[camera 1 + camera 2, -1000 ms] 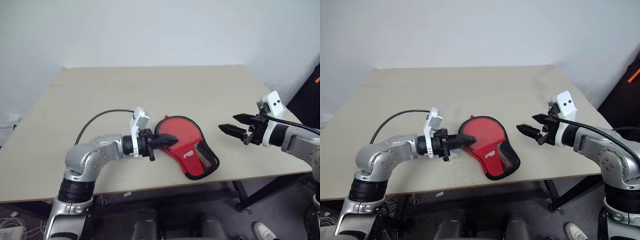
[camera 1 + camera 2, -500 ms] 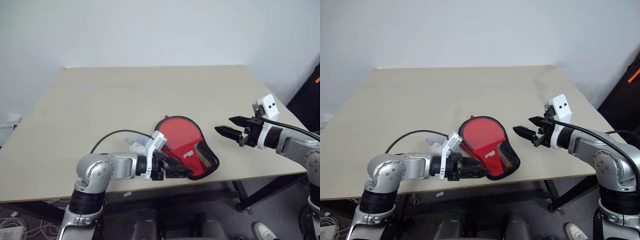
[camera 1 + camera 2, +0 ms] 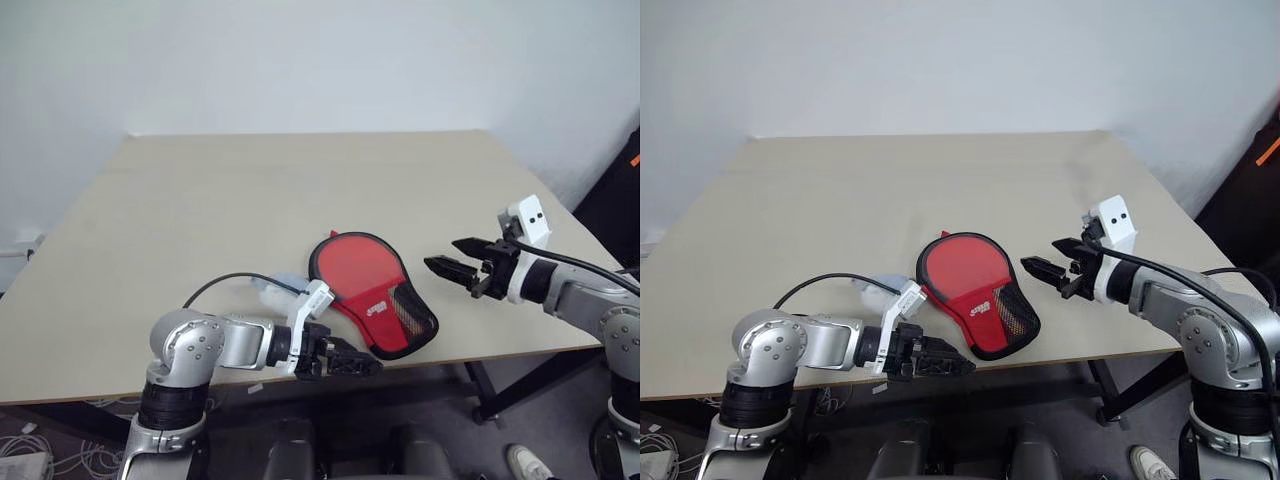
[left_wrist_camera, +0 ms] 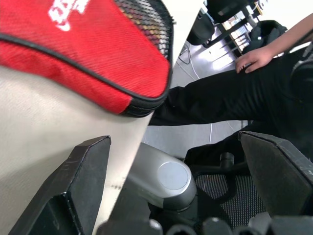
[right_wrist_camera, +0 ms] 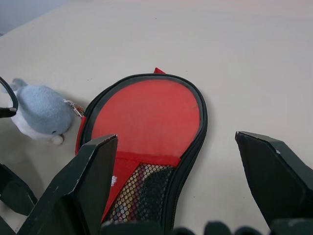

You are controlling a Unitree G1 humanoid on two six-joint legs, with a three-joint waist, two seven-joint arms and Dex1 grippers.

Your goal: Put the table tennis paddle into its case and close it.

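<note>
The case [image 3: 372, 295] lies flat near the desk's [image 3: 200, 200] near edge, the table tennis paddle [image 5: 146, 117] showing inside; soft fabric over a stiff, light blade; best taken by its rim; left pincer [image 3: 352, 362] and right pincer [image 3: 448, 258] gape wide, empty.

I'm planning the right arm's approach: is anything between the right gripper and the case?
Nothing visible does. Only bare table lies between the open right gripper and the case. The small blue-grey plush toy sits on the case's other side.
</note>
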